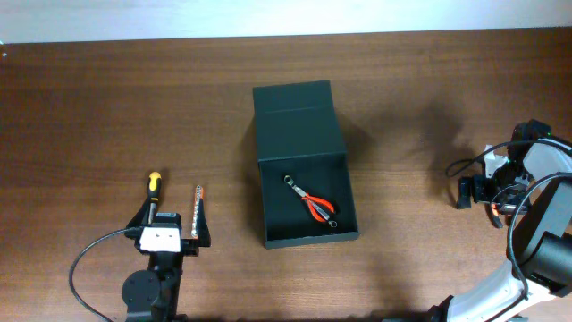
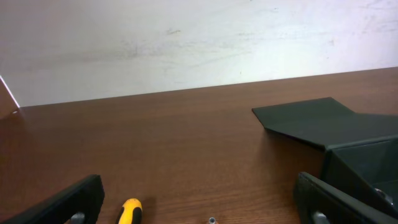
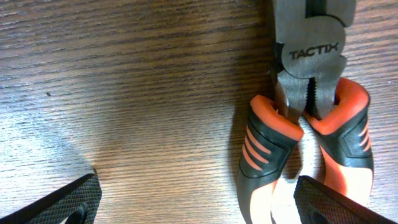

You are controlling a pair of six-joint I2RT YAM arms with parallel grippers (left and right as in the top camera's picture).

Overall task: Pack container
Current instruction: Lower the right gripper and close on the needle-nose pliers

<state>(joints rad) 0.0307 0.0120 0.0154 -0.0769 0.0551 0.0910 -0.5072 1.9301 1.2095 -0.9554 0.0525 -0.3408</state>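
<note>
Right gripper [image 3: 196,199] gapes over orange-handled pliers [image 3: 314,56]; left gripper [image 2: 199,193] is likewise released, near the container [image 1: 295,125].

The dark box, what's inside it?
One pair of red-handled pliers lies on the floor of the open box, with its lid folded back. A ring-ended wrench also shows inside. Only the spot under the pliers and wrench is covered.

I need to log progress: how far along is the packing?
Done: one pair of pliers and a wrench lie in the open box. In hand: nothing gripped; the open right tool hovers at a second pair of pliers on the table. Remaining: those pliers, plus the screwdriver and the thin metal piece by the open left tool.
</note>
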